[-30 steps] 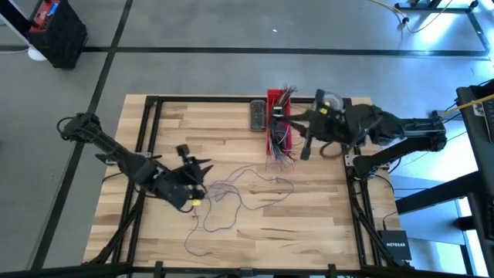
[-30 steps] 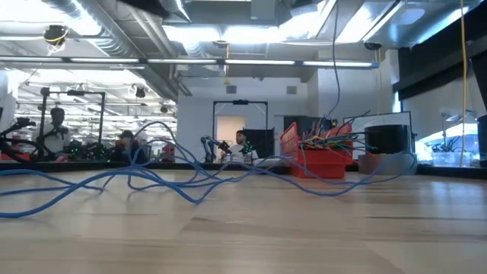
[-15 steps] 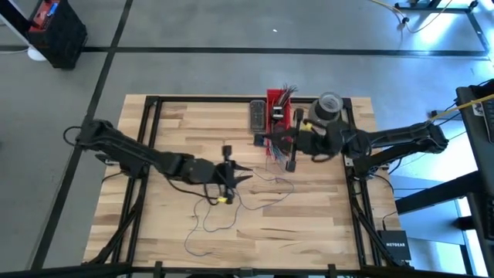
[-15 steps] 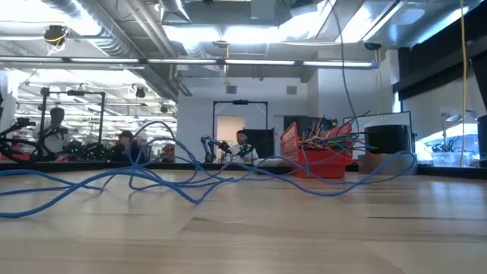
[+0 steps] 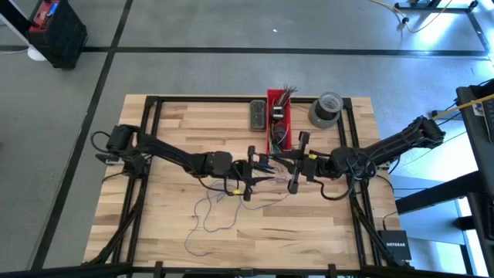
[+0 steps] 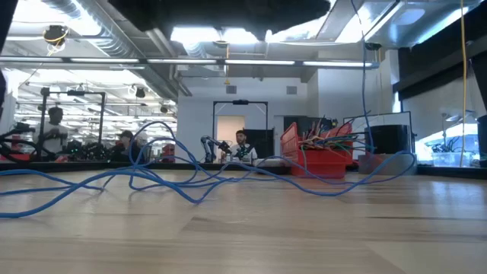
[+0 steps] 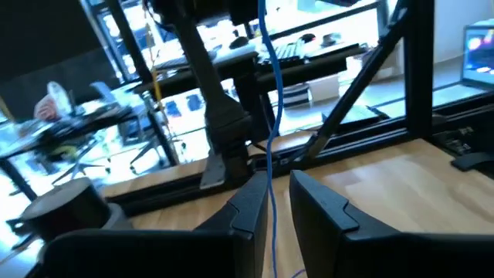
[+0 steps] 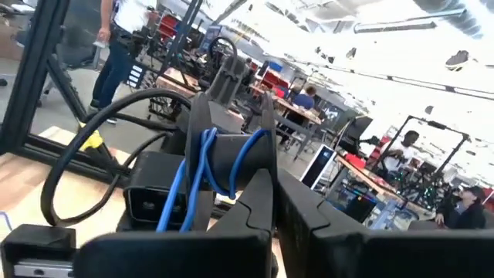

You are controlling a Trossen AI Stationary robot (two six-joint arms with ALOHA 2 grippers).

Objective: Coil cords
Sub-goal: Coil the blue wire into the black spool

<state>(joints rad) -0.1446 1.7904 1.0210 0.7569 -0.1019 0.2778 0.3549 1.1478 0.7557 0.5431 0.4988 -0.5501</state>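
Both arms reach inward, end effectors (image 5: 258, 164) (image 5: 287, 164) nearly meeting.

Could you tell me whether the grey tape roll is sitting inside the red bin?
No, the tape roll stands on the table beside the red bin, outside it.

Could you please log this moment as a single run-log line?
task: coil cords | left end effector: around blue cord, mid-table | right end effector: shut, facing left one | rest of cord: loose on table
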